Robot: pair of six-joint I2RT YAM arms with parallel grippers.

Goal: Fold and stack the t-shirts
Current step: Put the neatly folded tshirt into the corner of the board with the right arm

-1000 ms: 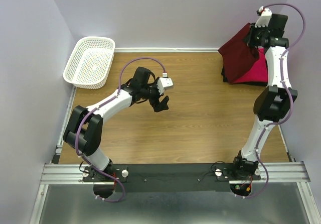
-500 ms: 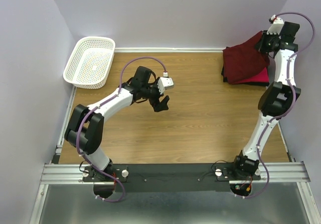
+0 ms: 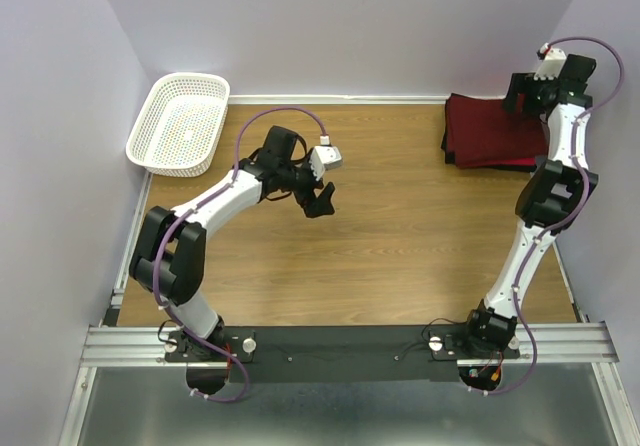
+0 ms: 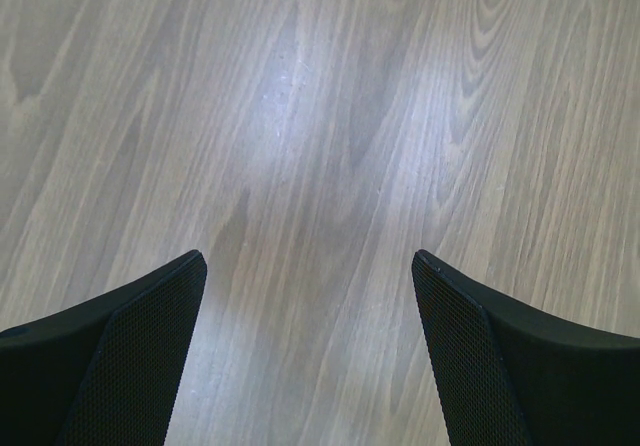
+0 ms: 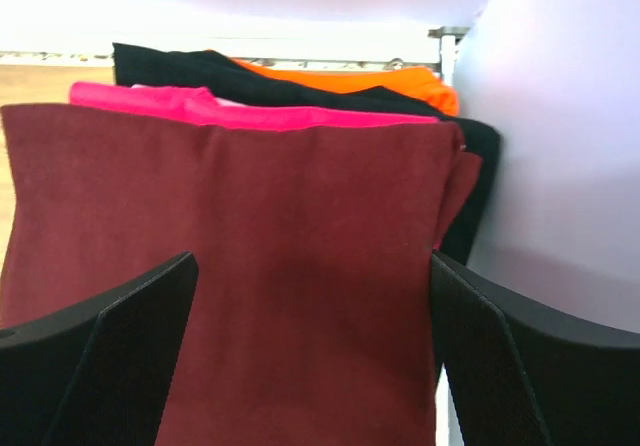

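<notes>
The dark maroon t-shirt (image 3: 490,131) lies folded flat on top of a stack at the table's far right corner. In the right wrist view the maroon t-shirt (image 5: 250,266) fills the middle. Edges of a pink-red t-shirt (image 5: 200,109), a black one (image 5: 250,81) and an orange one (image 5: 380,81) show beyond it. My right gripper (image 3: 525,94) (image 5: 312,258) hovers over the stack's far right end, open, jaws apart above the maroon cloth and holding nothing. My left gripper (image 3: 320,201) (image 4: 310,256) hangs open over bare wood near the table's middle.
A white mesh basket (image 3: 180,121) stands at the far left corner. The side wall (image 5: 560,116) is close beside the stack and the right gripper. The wooden table (image 3: 400,236) stretches between both arms.
My right gripper has opened and let go of the maroon t-shirt, which was held up and draped and now lies flat on the stack. The left arm has barely shifted.
</notes>
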